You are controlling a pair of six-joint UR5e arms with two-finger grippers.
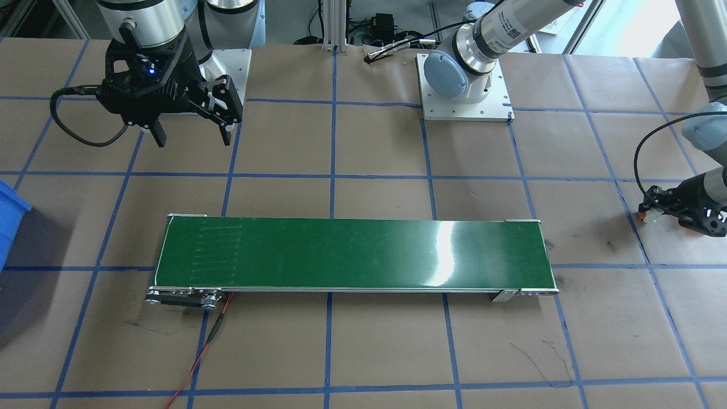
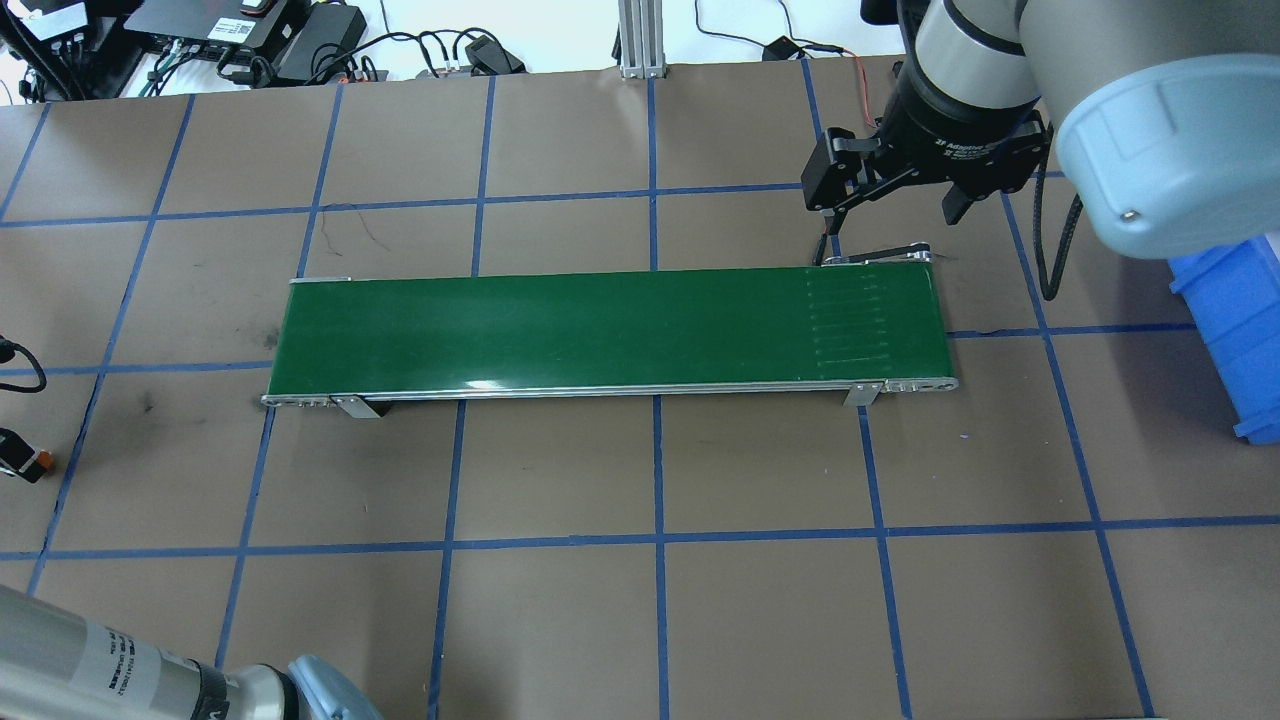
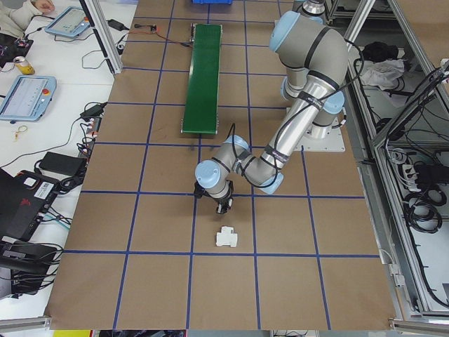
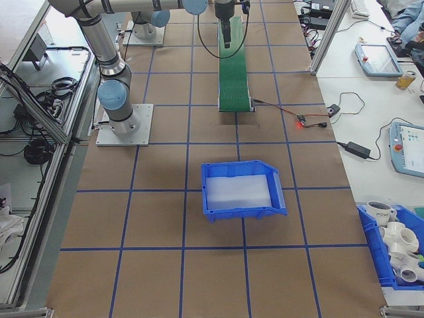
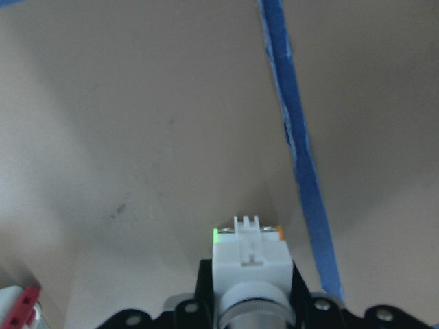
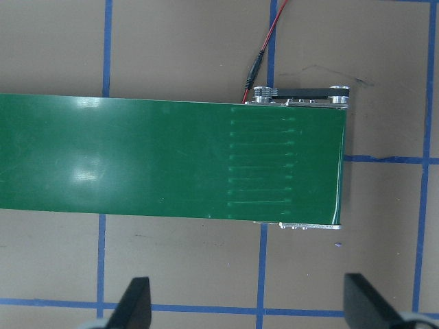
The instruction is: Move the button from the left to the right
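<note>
My left claw (image 5: 250, 301) grips the button (image 5: 248, 255); my right claw (image 6: 247, 308) hangs wide. Risk, I judge: shallow grip, button slipping mid-carry.

White-bodied button (image 5: 248, 259) clamped in left hand (image 5: 248, 305).

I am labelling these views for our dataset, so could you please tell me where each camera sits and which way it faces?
Front-facing: opposite the robot, looking down; right gripper open, conveyor belt.
Overhead: behind the robot; the same belt, blue bin.
Exterior left: table end; near left arm, white breaker.
Exterior right: other end; the bin again.
Left wrist: left gripper holding the button.
Right wrist: looks down on the belt; both fingertips.
</note>
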